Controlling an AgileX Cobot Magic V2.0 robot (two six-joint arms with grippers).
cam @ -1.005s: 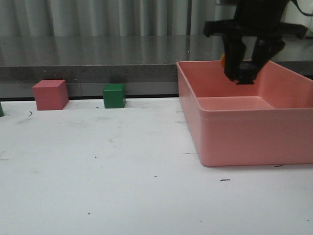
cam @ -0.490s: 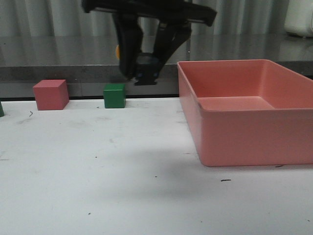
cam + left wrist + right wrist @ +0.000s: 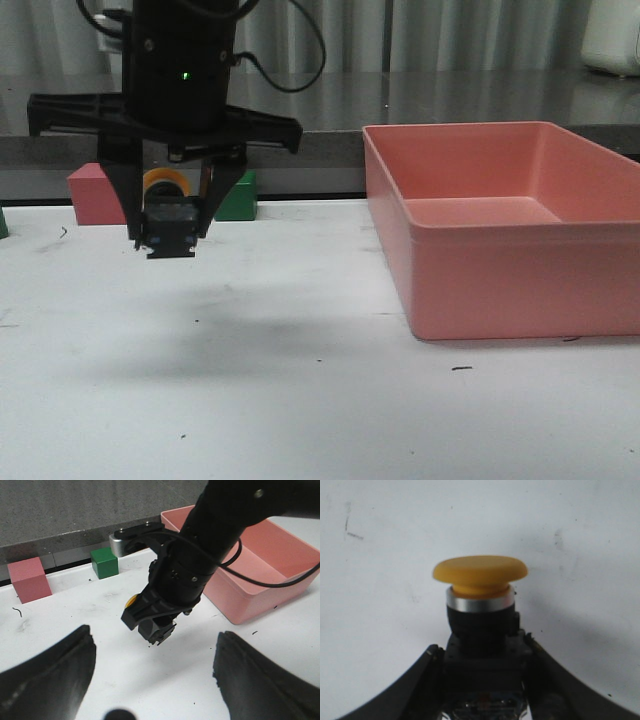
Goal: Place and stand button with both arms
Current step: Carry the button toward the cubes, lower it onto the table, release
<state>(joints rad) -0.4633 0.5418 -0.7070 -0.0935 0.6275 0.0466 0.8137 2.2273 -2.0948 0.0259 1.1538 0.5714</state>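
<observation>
The button (image 3: 168, 228) has a yellow mushroom cap, a silver ring and a black block base. My right gripper (image 3: 170, 238) is shut on the base and holds it a little above the white table, left of centre, in front of the cubes. In the right wrist view the cap (image 3: 480, 575) sticks out beyond the fingers (image 3: 427, 680). My left gripper (image 3: 152, 680) is open and empty, nearer the table's front. Its wrist view shows the right gripper (image 3: 156, 630) with the button. The left gripper is outside the front view.
A pink cube (image 3: 90, 195) and a green cube (image 3: 240, 203) stand at the table's back edge, just behind the right gripper. A large pink bin (image 3: 500, 280) stands on the right. A dark ledge runs behind the table.
My right arm has carried the button from above the pink bin leftward across the table and lowered it to just in front of the cubes.
</observation>
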